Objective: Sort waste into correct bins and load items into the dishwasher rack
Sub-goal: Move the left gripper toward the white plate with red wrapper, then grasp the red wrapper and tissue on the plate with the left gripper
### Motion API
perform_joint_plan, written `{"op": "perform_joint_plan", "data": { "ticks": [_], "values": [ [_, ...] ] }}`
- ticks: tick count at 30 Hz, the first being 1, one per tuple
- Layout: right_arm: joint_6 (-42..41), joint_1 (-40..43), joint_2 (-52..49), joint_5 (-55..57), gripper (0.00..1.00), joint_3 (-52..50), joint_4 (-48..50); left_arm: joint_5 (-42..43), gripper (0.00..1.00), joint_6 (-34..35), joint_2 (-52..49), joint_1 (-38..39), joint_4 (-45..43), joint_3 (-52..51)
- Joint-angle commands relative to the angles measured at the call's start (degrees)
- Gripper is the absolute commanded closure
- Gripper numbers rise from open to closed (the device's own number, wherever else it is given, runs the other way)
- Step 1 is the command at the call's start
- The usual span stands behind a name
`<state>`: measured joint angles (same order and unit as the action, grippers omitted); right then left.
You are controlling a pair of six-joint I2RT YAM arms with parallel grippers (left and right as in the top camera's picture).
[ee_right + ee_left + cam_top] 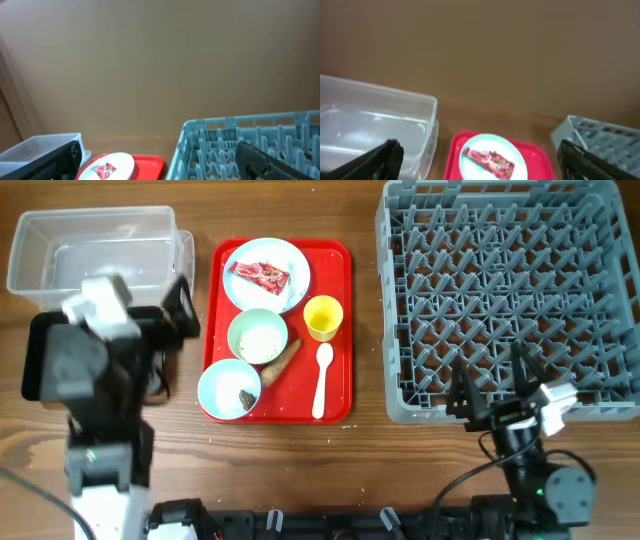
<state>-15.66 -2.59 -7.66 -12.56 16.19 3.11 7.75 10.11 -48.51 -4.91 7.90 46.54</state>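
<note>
A red wrapper (260, 275) lies on the pale blue plate (265, 274) at the back of the red tray (338, 330); both also show in the left wrist view (490, 161). One bowl holds white rice (258, 337), another (229, 388) a brown scrap (246, 397). A carrot stick (284, 359), yellow cup (323, 317) and white spoon (321, 379) lie on the tray. My left gripper (172, 315) is open and empty, left of the tray. My right gripper (490, 392) is open and empty at the grey rack's (500, 290) front edge.
The clear tub (95, 248) stands at the back left, with the black tray (38, 355) in front of it, mostly under my left arm. The red tray sits between the bins and the rack.
</note>
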Motion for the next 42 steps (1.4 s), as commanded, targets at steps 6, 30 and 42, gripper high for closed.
{"op": "perform_joint_plan", "data": {
  "ticks": [6, 30, 42],
  "values": [
    [2.2, -0.5, -29.7, -1.0, 0.00, 34.4, -22.1, 4.0, 0.00, -9.5, -29.1, 5.1, 19.1, 35.2],
    [3.7, -0.5, -61.9, -4.7, 0.00, 55.0, -47.4, -1.0, 0.00, -9.9, -79.9, 20.5, 27.3, 49.4],
    [3.7, -0.5, -61.9, -4.7, 0.00, 55.0, -48.2, -5.9, 0.84, -9.8, -83.6, 21.2, 26.1, 49.1]
  ]
}}
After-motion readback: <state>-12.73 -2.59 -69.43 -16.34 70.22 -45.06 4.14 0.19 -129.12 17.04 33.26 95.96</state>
